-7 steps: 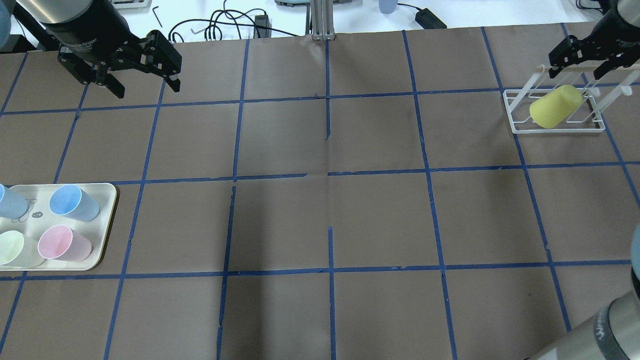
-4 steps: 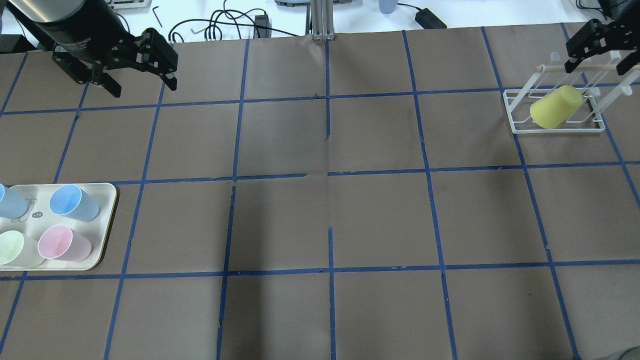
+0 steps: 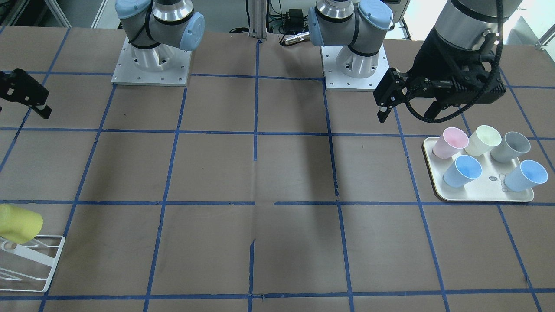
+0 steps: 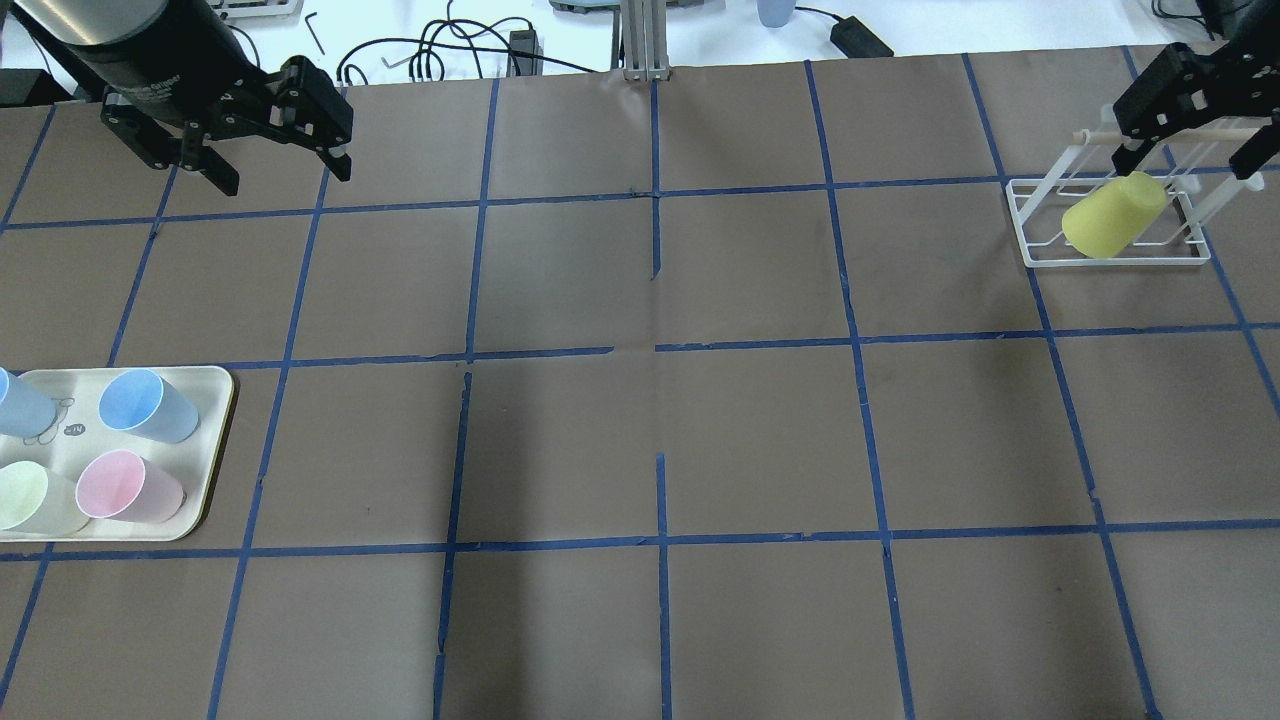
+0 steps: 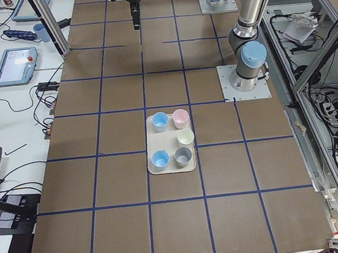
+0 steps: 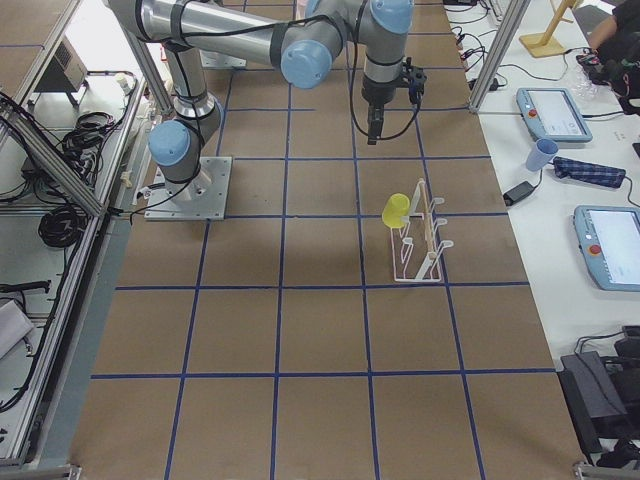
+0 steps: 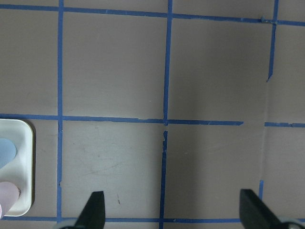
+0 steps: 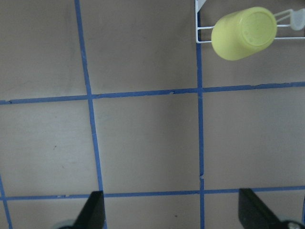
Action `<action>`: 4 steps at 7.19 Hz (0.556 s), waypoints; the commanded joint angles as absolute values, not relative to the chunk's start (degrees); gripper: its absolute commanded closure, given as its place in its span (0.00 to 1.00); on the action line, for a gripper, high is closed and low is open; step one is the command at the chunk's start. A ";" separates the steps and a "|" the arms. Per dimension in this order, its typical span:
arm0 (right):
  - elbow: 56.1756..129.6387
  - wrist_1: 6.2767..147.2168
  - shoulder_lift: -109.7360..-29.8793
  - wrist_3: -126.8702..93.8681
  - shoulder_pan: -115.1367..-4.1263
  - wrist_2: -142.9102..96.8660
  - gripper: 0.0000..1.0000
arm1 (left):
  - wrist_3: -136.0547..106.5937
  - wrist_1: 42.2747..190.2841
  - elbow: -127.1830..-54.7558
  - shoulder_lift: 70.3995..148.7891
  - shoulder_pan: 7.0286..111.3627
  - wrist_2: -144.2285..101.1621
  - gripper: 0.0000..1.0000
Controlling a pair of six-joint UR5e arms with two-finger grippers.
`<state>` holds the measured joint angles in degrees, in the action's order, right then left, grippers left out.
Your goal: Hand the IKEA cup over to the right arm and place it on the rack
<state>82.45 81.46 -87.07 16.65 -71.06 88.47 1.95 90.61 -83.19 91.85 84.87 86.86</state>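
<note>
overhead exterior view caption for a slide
Bright yellow plastic tumbler tilted on the white wire rack; left hand and right hand open.

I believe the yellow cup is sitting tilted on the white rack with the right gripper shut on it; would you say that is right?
Not quite. The IKEA cup does sit tilted on the rack, but the right gripper is not shut on it. The gripper is open and well clear of the cup. The right wrist-mounted view shows this: its fingers are spread wide, with only bare table between them.

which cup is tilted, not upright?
The yellow cup: it hangs tilted, base up, on the white rack; the other five cups stand upright on the tray.
</note>
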 commanded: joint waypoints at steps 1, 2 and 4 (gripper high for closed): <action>81.22 75.43 -88.15 14.43 -79.57 88.77 0.00 | 2.02 90.35 -83.14 91.93 84.81 86.92 0.00; 79.82 74.89 -87.89 10.50 -84.76 88.77 0.00 | 2.02 90.35 -83.14 91.85 84.81 87.01 0.00; 79.27 74.36 -87.89 4.93 -92.34 88.68 0.00 | 2.11 90.35 -83.14 91.85 84.73 87.01 0.00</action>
<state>79.55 74.98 -87.91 7.92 -87.29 88.67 2.08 90.36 -83.14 91.86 84.76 87.00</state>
